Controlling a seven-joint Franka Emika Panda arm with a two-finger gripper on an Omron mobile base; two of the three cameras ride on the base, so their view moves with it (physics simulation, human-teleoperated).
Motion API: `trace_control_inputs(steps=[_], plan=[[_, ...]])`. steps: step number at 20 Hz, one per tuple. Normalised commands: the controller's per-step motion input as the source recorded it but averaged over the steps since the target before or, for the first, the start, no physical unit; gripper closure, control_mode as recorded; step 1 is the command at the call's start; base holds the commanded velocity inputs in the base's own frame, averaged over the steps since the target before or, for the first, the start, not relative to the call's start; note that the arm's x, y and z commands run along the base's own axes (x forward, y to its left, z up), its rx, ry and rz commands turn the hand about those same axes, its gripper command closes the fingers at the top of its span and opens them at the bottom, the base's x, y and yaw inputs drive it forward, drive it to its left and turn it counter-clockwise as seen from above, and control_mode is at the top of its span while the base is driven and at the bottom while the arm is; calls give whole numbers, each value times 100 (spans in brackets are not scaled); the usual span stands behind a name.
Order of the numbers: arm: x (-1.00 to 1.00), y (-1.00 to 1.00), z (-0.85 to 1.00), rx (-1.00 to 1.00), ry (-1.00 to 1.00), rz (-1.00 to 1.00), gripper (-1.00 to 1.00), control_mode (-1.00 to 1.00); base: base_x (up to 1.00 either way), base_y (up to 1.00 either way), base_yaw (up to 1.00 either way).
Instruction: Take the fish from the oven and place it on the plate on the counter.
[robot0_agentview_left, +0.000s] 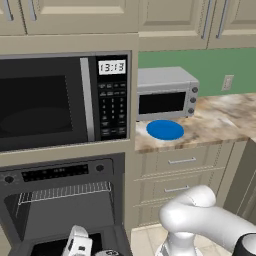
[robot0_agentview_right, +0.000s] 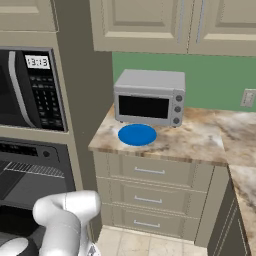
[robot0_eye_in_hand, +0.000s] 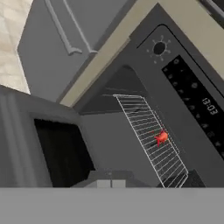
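So far only the opening is done. In the left base view the oven (robot0_agentview_left: 65, 210) has its door dropped open and its wire rack (robot0_agentview_left: 65, 192) showing, while the blue plate (robot0_agentview_left: 165, 130) sits bare on the counter (robot0_agentview_left: 220, 122) in front of the toaster oven (robot0_agentview_left: 167, 94). The hand (robot0_agentview_left: 77, 245) hangs low over the open door.

From the right base view, the plate (robot0_agentview_right: 137, 134) carries nothing, and the arm (robot0_agentview_right: 65, 215) bends down toward the oven (robot0_agentview_right: 30, 170) at the left.

Looking along the hand, the fish (robot0_eye_in_hand: 161, 137) lies on the rack (robot0_eye_in_hand: 148, 138) inside the oven, well apart from the fingers, which are shut tight and hold nothing. Reaching in, grasping, lifting out and setting down all remain.
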Motion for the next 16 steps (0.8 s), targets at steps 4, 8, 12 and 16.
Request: trace_control_inputs(steps=[4, 8, 12, 16], plan=[[4, 5, 19, 31, -2, -27, 100, -100, 0, 0, 0], [8, 5, 2, 42, 0, -15, 100, -100, 0, 0, 0], [41, -17, 0, 46, 2, 0, 100, -100, 0, 0, 0], [70, -13, 0, 33, 4, 2, 100, -100, 0, 0, 0]])
